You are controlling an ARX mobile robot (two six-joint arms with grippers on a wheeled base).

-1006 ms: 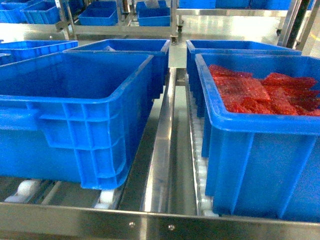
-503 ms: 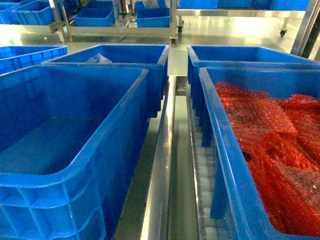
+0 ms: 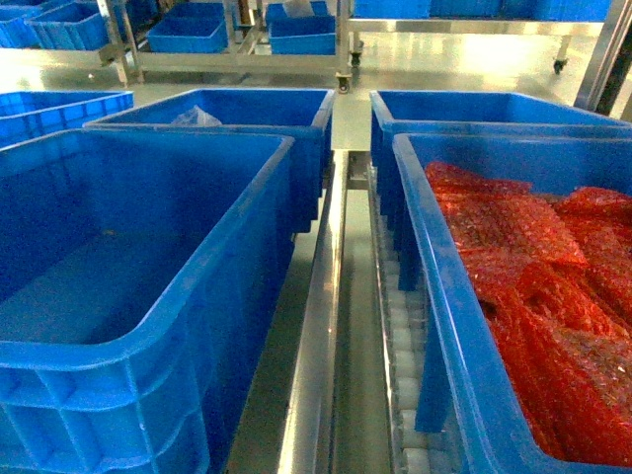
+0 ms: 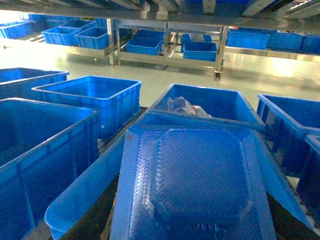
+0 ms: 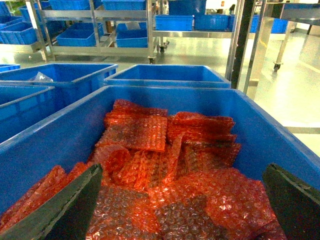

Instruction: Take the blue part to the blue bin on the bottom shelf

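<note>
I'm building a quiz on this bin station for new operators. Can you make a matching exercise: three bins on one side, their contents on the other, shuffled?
Things:
1. near left bin
2. near right bin
3. far left bin

Contents:
A. red bubble wrap bags
B. a clear plastic bag
C. nothing visible inside

Pairs: 1-C, 2-A, 3-B

This is a warehouse or factory floor: blue bins point(image 3: 148, 296) sit on roller conveyor lanes point(image 3: 400, 336), with wheeled steel racks point(image 4: 167, 37) on a glossy floor point(image 4: 260, 70).
</note>
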